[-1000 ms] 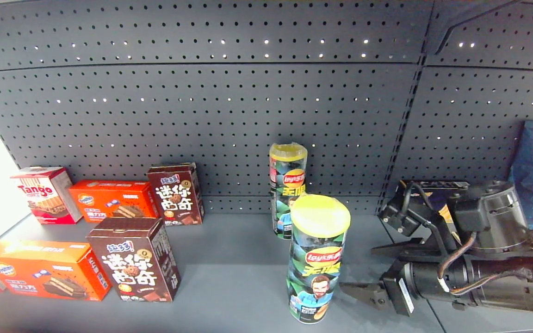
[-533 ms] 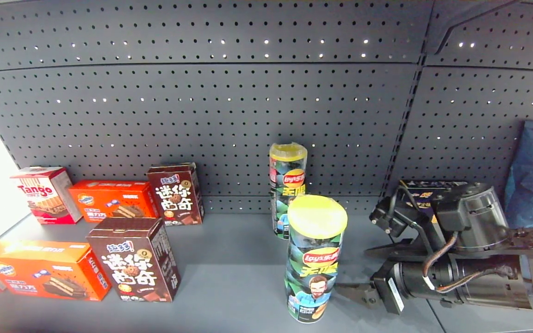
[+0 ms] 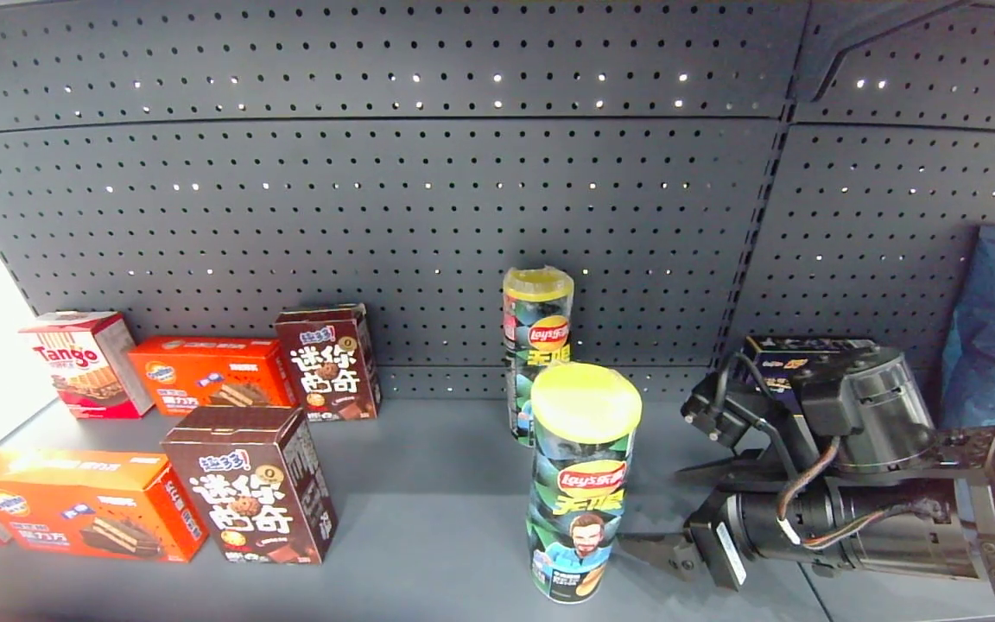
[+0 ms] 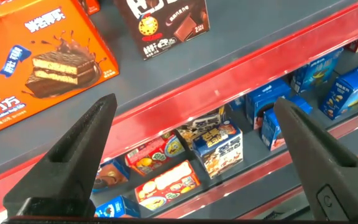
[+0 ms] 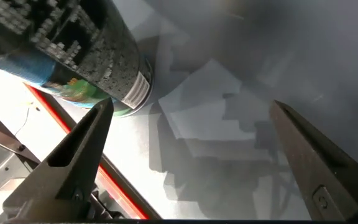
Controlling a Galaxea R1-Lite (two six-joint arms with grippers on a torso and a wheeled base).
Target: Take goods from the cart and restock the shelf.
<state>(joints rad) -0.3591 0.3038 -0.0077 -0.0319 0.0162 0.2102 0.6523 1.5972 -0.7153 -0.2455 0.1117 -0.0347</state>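
Chips can (image 3: 582,484), lower centre, was shifted left alongside right gripper (image 3: 662,510); jaws spread wide, nothing held. Placement still under way; right gripper still pushing the can left.

R gripper (image 3: 651,507) jaws apart, wrist prob. horizontal; L gripper (image 4: 191,155) spread wide.

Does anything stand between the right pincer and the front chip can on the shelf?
Nothing visible does. The open right pincer lies directly beside the front chip can, one finger close to its base. The second can stands behind it, out of the way.
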